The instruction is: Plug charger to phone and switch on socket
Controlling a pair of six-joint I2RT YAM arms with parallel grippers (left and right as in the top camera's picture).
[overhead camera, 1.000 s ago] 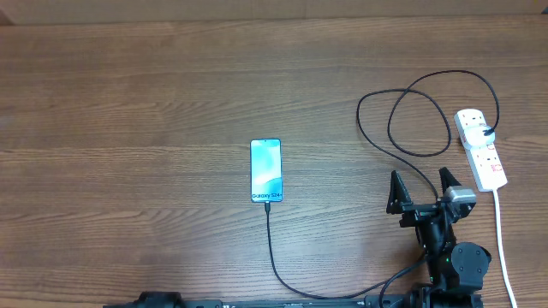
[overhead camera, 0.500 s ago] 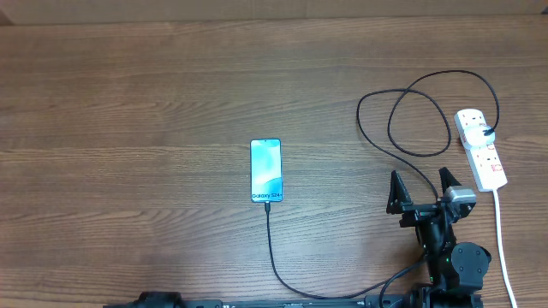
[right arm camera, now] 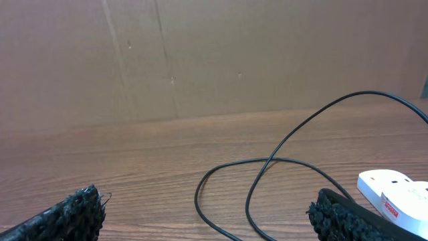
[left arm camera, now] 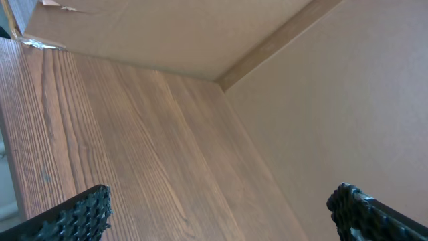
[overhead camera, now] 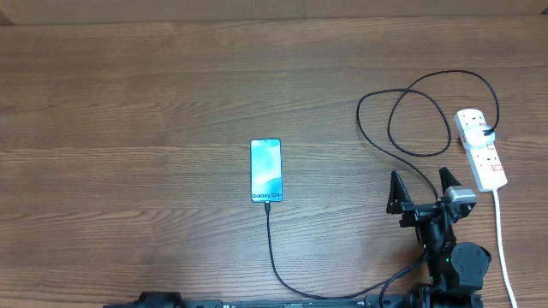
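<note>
left arm (overhead camera: 158, 300): only dark sliver at overhead's bottom edge, rest cut off. left gripper (left arm camera: 221, 217): just two fingertips in lower corners of its wrist view. right gripper (right arm camera: 207, 217): likewise, tips only. socket (right arm camera: 400, 194): cut by right edge in right wrist view; overhead, red switches (overhead camera: 485, 156) too small to read position. charger (overhead camera: 270, 239): tip at phone (overhead camera: 266, 170) too small to judge seating; a stretch hidden under right arm (overhead camera: 449, 257). white cord (overhead camera: 505, 248): runs off bottom edge.
</note>
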